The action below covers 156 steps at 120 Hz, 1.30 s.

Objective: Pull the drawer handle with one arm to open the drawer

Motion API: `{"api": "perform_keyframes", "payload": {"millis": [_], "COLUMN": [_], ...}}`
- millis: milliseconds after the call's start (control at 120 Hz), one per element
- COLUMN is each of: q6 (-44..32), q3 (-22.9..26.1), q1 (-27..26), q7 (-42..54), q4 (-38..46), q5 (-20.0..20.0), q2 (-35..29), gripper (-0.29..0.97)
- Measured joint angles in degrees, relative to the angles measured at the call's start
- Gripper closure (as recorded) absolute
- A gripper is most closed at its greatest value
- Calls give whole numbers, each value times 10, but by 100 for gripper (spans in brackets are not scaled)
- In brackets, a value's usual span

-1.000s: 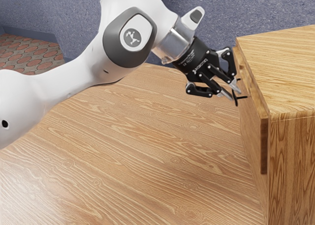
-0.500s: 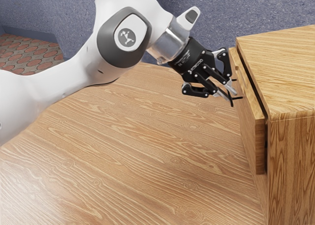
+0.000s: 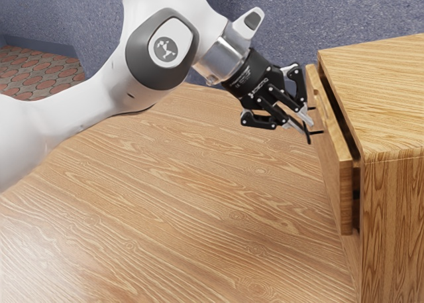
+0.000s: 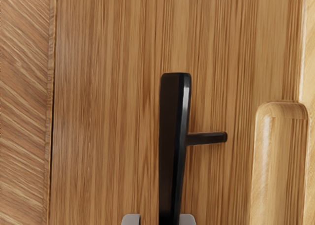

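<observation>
A wooden cabinet (image 3: 381, 97) stands at the exterior view's right, and its drawer (image 3: 331, 150) juts a short way out of the cabinet's face, leaving a dark gap behind the front panel. A thin black handle (image 3: 309, 137) is mounted on that panel. My black gripper (image 3: 303, 122) is shut on the handle, one finger on each side. In the wrist view the handle (image 4: 173, 146) runs as a dark bar over the drawer front (image 4: 108, 112), with one mounting post showing, and grey fingertips (image 4: 131, 219) flank its near end.
The cabinet rests on a wide wood-grain table (image 3: 185, 203) that stretches toward the exterior view's left and front. My white arm (image 3: 132, 71) comes in from the upper left. A blue wall and a red patterned floor (image 3: 40, 71) lie behind.
My gripper has drawn back toward the exterior view's left with the handle in it. The drawer front has slid out of the cabinet and the gap behind it has widened.
</observation>
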<state>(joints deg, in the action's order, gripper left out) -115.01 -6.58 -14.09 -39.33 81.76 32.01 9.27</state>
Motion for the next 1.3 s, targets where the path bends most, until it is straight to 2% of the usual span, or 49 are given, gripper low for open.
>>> {"api": "perform_keyframes", "payload": {"millis": [917, 1300], "q6": [-6, -7], "q3": [-9, -28], "q1": [2, -13], "q7": [5, 5], "q4": [63, 71], "q5": [-8, -17], "q2": [-54, -62], "gripper": [69, 69]}}
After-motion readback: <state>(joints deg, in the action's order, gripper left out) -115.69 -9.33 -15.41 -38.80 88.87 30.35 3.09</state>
